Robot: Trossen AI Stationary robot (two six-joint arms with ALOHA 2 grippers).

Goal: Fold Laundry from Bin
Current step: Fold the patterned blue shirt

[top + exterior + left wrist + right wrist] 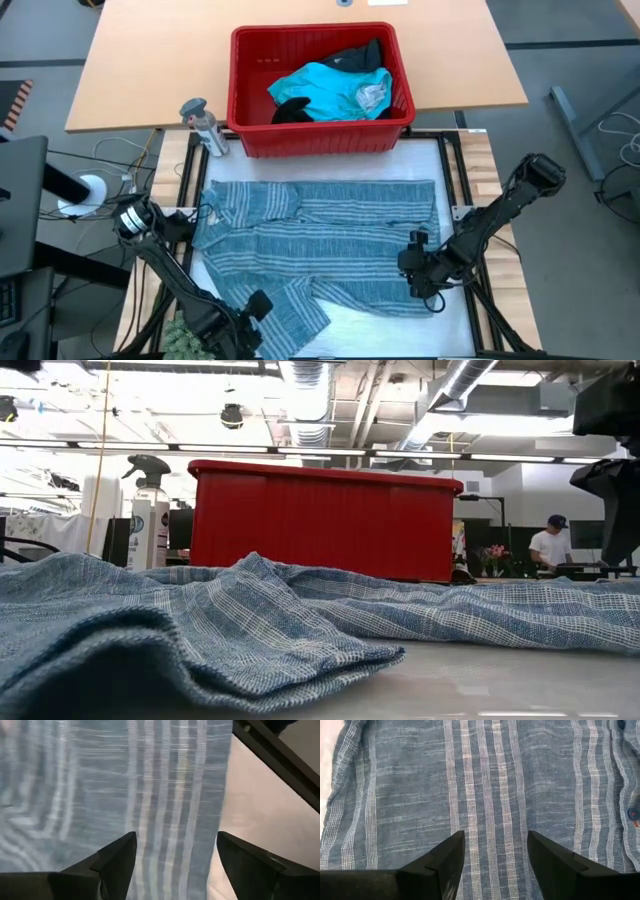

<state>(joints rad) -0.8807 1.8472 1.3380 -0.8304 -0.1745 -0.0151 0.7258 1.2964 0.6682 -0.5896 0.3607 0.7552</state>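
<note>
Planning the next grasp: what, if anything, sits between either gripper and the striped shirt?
Nothing visible. The left gripper and right gripper both hover open directly over the striped shirt, with only bare cloth between their fingers.

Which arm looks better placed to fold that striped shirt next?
Probably the left: its open claw sits over the striped shirt's edge. The right claw, also open, hovers mid-cloth.
</note>
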